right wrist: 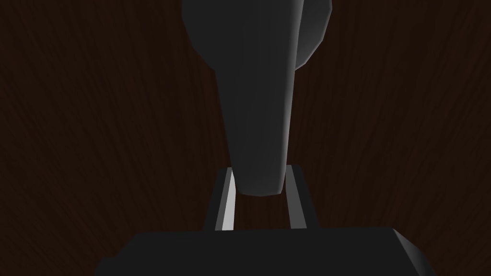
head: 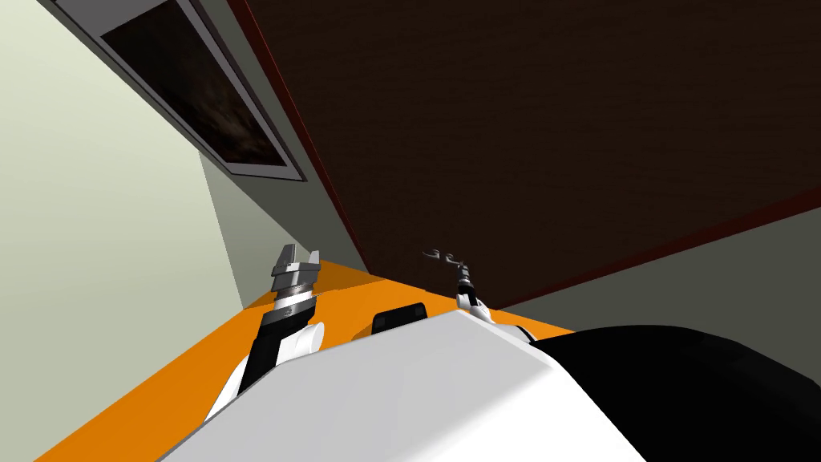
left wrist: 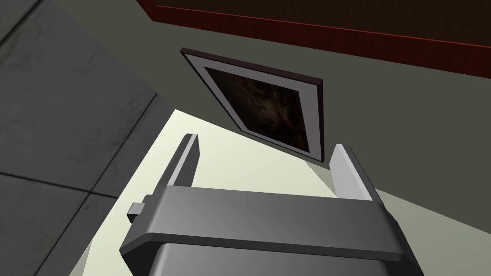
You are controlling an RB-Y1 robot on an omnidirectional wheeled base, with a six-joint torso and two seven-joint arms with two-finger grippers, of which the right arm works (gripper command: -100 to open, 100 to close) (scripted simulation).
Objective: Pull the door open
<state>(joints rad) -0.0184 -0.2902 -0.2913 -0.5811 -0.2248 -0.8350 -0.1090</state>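
Contact is occurring at my right gripper (right wrist: 261,168), which is closing narrowly on the door handle (right wrist: 256,96): the two fingers (right wrist: 229,201) are standing far closer together than their open spread, and the rounded end of the dark grey lever is sitting between them, with each blade lying against one side of it. The lever is running away from the gripper body and widening toward its mount on the door (head: 561,120). The door's dark brown wood-grain face is filling the background behind the lever in the right wrist view. In the head view the door is standing directly in front of me, bordered by a red-brown frame (head: 721,220), with its lower end meeting the orange floor (head: 160,385). The right arm is reaching up to the handle, which is projecting from the door face low in that view. My left gripper (head: 298,258) is hanging to the left of the door, over the floor and apart from the door. Its fingers (left wrist: 188,158) are standing wide apart, gripping nothing and touching nothing.
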